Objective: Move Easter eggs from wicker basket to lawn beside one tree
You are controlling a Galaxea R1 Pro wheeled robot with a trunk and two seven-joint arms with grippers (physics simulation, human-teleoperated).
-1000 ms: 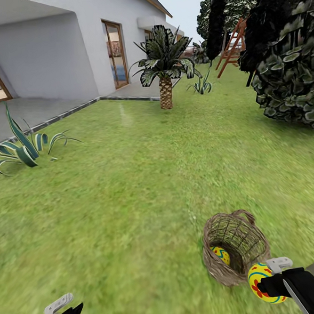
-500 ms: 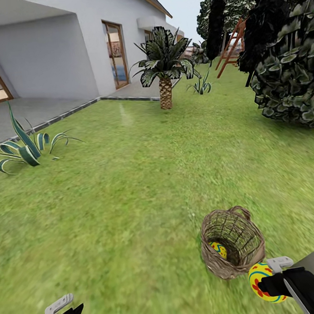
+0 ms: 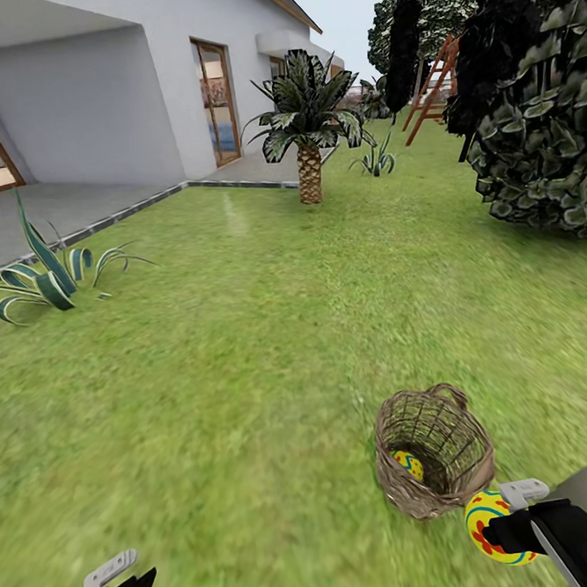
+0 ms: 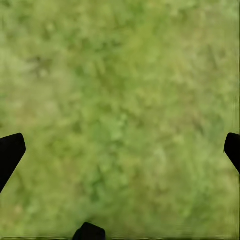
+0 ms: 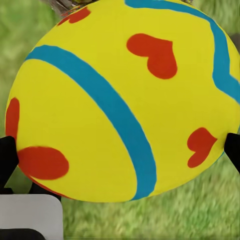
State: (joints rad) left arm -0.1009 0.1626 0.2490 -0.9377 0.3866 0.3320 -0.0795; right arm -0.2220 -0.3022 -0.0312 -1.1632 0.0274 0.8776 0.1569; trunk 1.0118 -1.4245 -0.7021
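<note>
The wicker basket [image 3: 436,459] lies tipped on the lawn [image 3: 245,350] at the lower right, its mouth facing me. One yellow Easter egg [image 3: 409,465] with blue zigzags rests inside it. My right gripper [image 3: 505,531] is shut on a second Easter egg [image 3: 485,526], held just in front of the basket's rim. Up close, this egg [image 5: 120,100] is yellow with blue bands and red marks, between the black fingertips [image 5: 7,157]. My left gripper [image 3: 118,583] hangs low at the lower left, open over bare grass [image 4: 120,100]. A tree's dark foliage [image 3: 538,151] fills the right edge, its trunk hidden.
A palm [image 3: 306,133] stands at the patio's corner ahead. A spiky striped plant [image 3: 41,278] grows at the left by the grey paving [image 3: 58,215] and the white house [image 3: 119,95]. A wooden ladder frame [image 3: 431,84] stands far back. Open grass stretches ahead.
The whole picture shifted slightly a second ago, so the camera moved a little. Both grippers and the held egg keep their places.
</note>
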